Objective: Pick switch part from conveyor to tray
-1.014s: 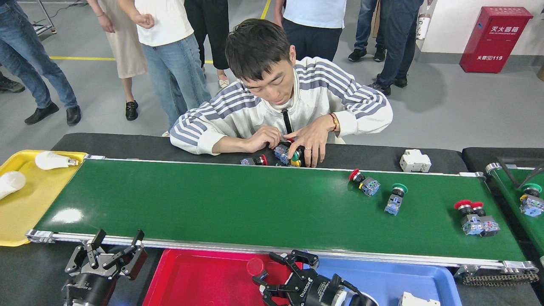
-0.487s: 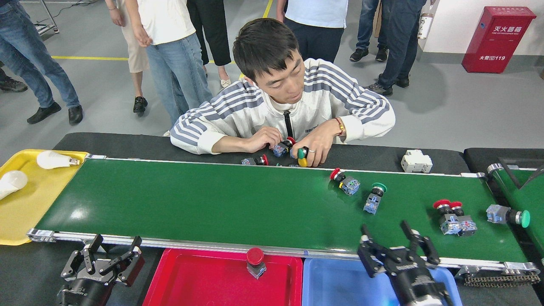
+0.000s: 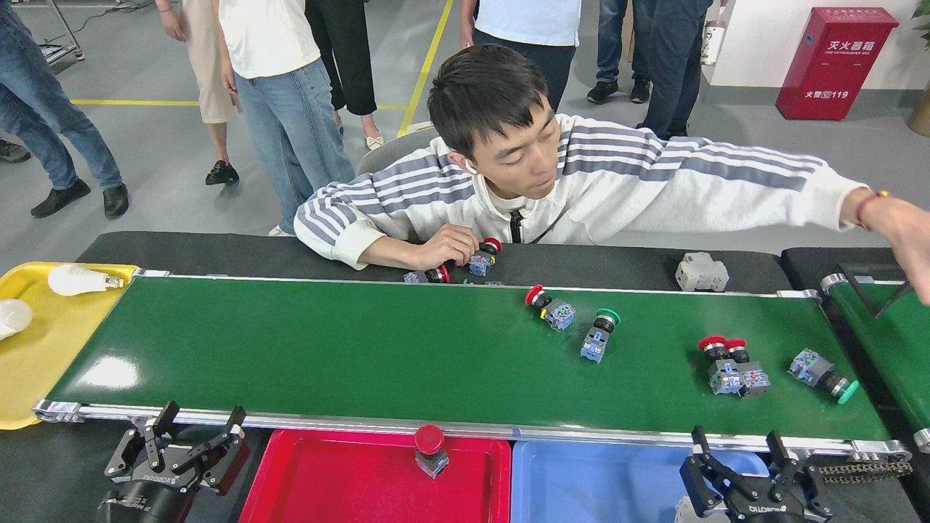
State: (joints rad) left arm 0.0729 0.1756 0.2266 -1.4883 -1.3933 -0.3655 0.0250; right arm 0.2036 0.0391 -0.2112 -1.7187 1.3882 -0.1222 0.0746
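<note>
The long green conveyor carries several switch parts: a red-capped one, a green-capped one, a red-capped pair and a green-capped one at the right end. One red-capped switch part stands in the red tray. Beside that, the blue tray lies under the belt's near edge. My right gripper is open over the blue tray, near the belt's frame, holding nothing. My left gripper is open at the bottom left, empty.
A person in a striped top leans on the far side, one hand by loose switch parts, the other arm reaching right over a second green belt. A yellow tray holds bulbs. A white block sits behind the belt.
The switch parts have ridden left along the belt. My right gripper moved right along the near edge over the blue tray. The person stretched an arm out to the right.
</note>
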